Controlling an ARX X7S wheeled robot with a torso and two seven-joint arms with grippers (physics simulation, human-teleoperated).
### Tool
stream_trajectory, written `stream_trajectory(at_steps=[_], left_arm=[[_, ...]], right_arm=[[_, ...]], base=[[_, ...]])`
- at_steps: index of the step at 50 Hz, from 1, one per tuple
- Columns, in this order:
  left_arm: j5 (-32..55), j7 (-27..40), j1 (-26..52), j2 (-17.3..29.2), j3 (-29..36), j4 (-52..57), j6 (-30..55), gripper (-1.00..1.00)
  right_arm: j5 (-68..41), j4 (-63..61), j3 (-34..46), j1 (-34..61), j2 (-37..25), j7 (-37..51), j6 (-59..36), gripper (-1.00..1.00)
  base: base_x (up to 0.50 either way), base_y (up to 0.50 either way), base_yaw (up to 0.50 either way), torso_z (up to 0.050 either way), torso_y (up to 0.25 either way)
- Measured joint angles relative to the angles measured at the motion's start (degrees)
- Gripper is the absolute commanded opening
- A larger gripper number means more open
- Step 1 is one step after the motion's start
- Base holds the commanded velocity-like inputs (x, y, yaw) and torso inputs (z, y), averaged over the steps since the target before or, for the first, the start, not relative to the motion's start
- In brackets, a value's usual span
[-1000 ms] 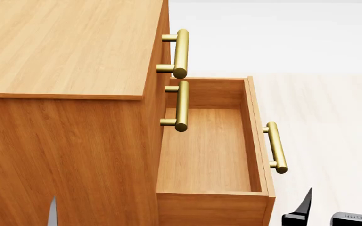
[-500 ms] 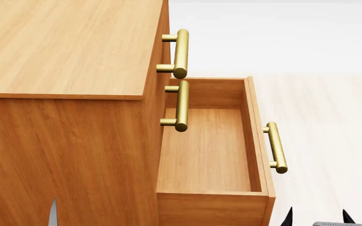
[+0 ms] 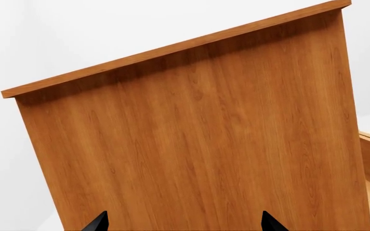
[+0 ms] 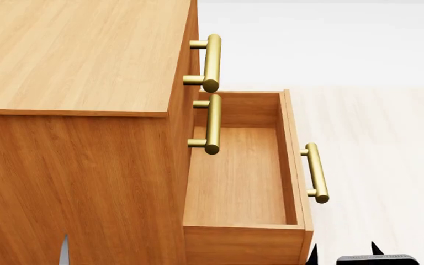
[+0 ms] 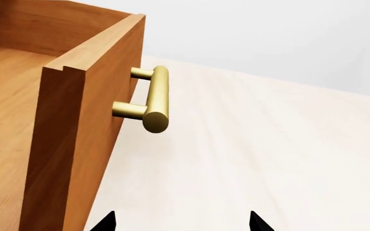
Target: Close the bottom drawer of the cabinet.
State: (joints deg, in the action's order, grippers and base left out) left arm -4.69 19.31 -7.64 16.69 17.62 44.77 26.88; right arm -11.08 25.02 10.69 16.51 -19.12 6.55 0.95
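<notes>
Left jaws (image 3: pixel 182 224): only two black tips show in the left wrist view, spread apart, nothing between them; released. They face the blank side panel of the boxy honey-brown wood-grain cabinet (image 4: pixel 79 165). In the head view just one pale tip shows at the lower edge, in front of that side panel.

Cabinet: three stacked drawers, each with a brass bar handle. The two upper handles (image 4: pixel 211 62) (image 4: pixel 212 123) sit close to the cabinet face, so I judge those drawers shut.

Bottom drawer (image 4: pixel 238 176): honey-brown wooden box, pulled well out to the right of the cabinet face, inside bare. Its flat front panel (image 4: pixel 295 160) carries the brass bar handle (image 4: pixel 313 172) on the outer side.

Right jaws (image 5: pixel 181 223): two black tips spread apart, holding nothing; released. In the head view they sit at the lower edge, just beside the near corner of the front panel. Contact with the panel: yes.

Key relation: drawer front lies to the left of the right jaws. The handle's long axis runs along the panel, away from the robot. Closing direction is leftward, square to the panel, into the cabinet.

Nearer arm: right, clearly. Left arm is behind the cabinet side, no access to the front.

Judgement: drawer not yet closed; most of the travel remains.
</notes>
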Motion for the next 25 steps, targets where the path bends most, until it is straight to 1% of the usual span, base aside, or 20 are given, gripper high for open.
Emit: stream_trajectory(at_steps=[25], left_arm=[[0.41, 0.67, -0.09, 0.49, 0.39, 0.25, 0.02, 1.0]], right_arm=[[3.12, 0.63, 4.81, 2.45, 2.6, -0.59, -0.62, 1.0]], base=[[0.0, 0.0, 0.0, 0.0, 0.0]])
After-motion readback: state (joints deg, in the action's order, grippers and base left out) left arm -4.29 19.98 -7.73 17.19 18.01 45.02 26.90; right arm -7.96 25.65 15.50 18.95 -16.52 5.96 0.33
